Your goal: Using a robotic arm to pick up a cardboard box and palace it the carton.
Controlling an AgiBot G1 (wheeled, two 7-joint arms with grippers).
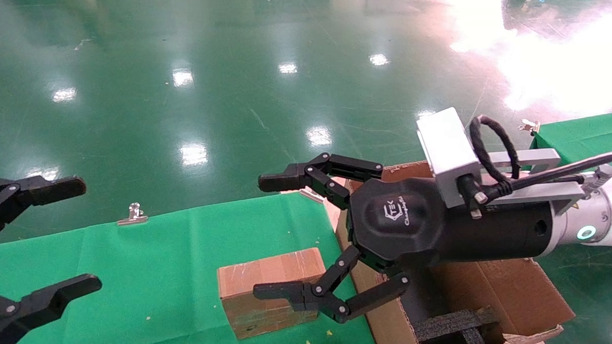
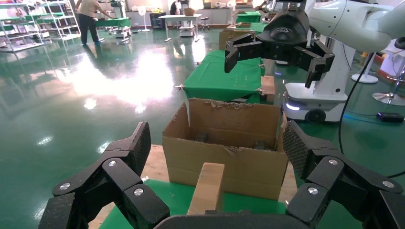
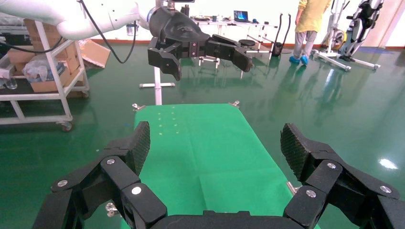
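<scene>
Nothing is done yet: cardboard box [image 1: 271, 291] rests on the green tabletop [image 1: 151, 259], lower middle of the head view, beside the carton [image 1: 498, 287]; my right gripper [image 1: 270, 237] hovers spread above it, empty; left gripper [image 1: 66, 236] idles spread at left edge

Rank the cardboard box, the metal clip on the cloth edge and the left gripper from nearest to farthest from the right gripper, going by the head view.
1. The cardboard box, on the green cloth directly under the open right gripper.
2. The metal clip, at the cloth's far edge, toward the robot's left.
3. The left gripper, open, at the far left of the view.
</scene>
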